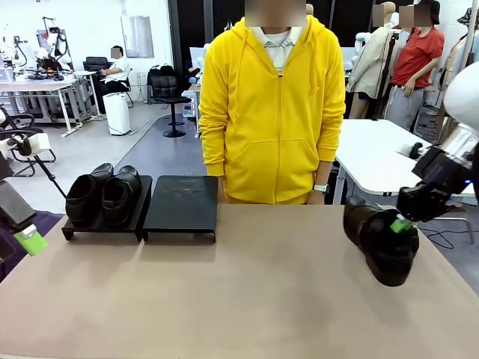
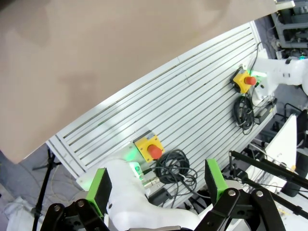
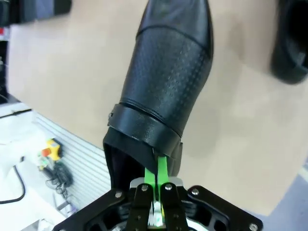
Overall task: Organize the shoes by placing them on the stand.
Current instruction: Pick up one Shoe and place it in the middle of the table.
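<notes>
Right gripper (image 1: 402,223): jaws closed to a thin pinch on the opening rim of one shoe (image 3: 168,62), by the strap, toe pointing away from the wrist. It is held above the right side of the table (image 1: 247,299); the sole is clear of the top. Loose shoe (image 3: 291,48): on the table, just beside the held one. Left platform (image 1: 101,230) of the stand: carries a pair (image 1: 105,196), side by side and aligned alike. Right platform (image 1: 182,203): bare, close against the first, left of centre. Step in hand, as judged: the grasp is made on the third shoe and the carry is under way, so the task is about half done. Next move calls for a long traverse left to the right platform and a wrist turn to match the pair. The pinch is narrow, so the shoe may swing or slip. Right arm: enters from the right, wrist angled down and inward. Left gripper (image 2: 156,182): fingers wide apart, nothing between them, high off the table's left edge, facing the slotted base (image 2: 192,106).
</notes>
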You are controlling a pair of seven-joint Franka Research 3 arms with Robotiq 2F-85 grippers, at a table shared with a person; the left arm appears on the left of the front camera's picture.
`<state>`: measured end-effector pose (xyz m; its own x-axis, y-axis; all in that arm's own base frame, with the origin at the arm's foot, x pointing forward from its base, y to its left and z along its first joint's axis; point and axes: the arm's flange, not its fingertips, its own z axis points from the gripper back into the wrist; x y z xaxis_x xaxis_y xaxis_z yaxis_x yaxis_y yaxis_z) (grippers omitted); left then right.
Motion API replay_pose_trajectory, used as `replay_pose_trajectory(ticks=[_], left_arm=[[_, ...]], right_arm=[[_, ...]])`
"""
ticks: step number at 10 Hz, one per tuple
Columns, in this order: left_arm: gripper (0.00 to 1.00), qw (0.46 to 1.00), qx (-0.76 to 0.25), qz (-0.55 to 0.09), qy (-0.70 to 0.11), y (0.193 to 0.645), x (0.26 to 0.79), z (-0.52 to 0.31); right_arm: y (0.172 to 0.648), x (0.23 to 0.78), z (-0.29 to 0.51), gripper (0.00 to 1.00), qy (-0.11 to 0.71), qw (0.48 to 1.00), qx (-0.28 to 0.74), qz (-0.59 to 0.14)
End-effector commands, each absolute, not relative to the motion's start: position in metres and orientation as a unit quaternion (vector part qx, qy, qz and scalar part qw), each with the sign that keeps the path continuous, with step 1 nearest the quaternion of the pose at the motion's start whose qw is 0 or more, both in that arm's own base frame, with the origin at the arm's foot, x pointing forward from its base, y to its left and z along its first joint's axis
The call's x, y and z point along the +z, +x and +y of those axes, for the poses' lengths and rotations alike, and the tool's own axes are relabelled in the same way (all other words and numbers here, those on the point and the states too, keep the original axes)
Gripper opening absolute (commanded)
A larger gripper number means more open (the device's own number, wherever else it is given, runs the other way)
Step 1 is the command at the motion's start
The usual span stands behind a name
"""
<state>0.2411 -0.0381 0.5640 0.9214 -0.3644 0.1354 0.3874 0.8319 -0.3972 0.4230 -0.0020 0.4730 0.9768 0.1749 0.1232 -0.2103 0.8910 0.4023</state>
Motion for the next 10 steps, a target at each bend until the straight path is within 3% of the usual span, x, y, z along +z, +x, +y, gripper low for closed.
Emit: replay_pose_trajectory(ticks=[1, 3, 5, 10], left_arm=[[1.00, 0.956, -0.191, -0.030, -0.219, 0.242, 0.566, -0.039], [1.00, 0.956, -0.191, -0.030, -0.219, 0.242, 0.566, -0.039], [1.00, 0.956, -0.191, -0.030, -0.219, 0.242, 0.566, -0.039], [1.00, 0.956, -0.191, -0.030, -0.219, 0.242, 0.566, -0.039]], right_arm=[[0.401, 0.460, 0.076, 0.00, 0.239, 0.962, 0.109, -0.080], [0.372, 0.440, 0.157, 0.00, 0.248, 0.954, 0.161, -0.045], [0.366, 0.421, 0.220, 0.00, 0.263, 0.953, 0.147, -0.020], [0.370, 0.374, 0.306, 0.00, 0.310, 0.944, 0.102, -0.047]])
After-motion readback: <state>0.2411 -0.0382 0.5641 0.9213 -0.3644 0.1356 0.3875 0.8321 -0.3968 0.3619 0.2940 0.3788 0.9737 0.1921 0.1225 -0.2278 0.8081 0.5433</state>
